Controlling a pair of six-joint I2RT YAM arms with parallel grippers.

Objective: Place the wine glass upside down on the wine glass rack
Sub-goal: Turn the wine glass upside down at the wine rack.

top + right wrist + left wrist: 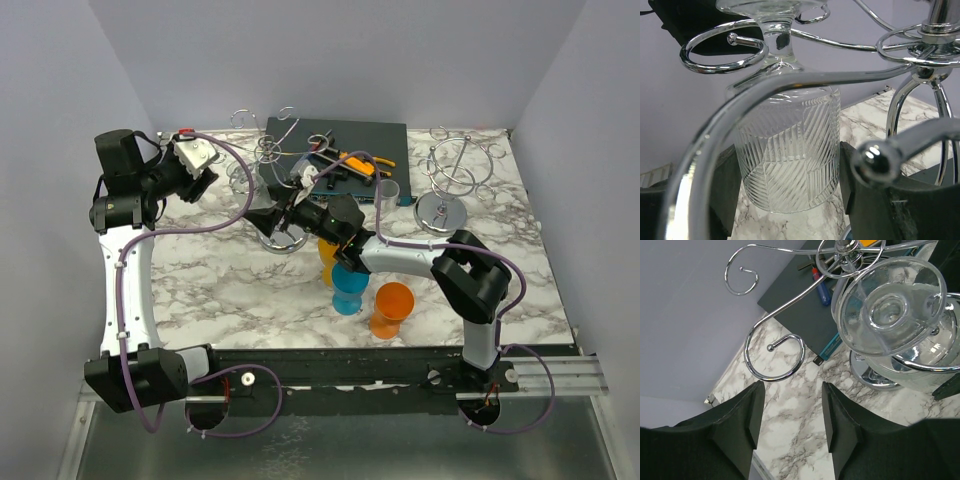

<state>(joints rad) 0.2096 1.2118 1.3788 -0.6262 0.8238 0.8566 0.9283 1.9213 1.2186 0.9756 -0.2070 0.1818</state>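
While the wine glass (787,150) is held foot-up at the rack (815,80), the right gripper (785,200) jaws clamp its bowl steady; the left gripper (790,415) jaws gape empty

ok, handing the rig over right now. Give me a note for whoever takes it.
Left end effector: open, empty, short of the rack.
Right end effector: appears closed on the bowl of the wine glass.
Glass: upside down, stem beside a loop of the wine glass rack, foot above the wire.
Done: glass brought upside down to the rack.
Left to do: hang the glass in the loop, open the right end effector, back it out without knocking the glass, and confirm it hangs on its own.
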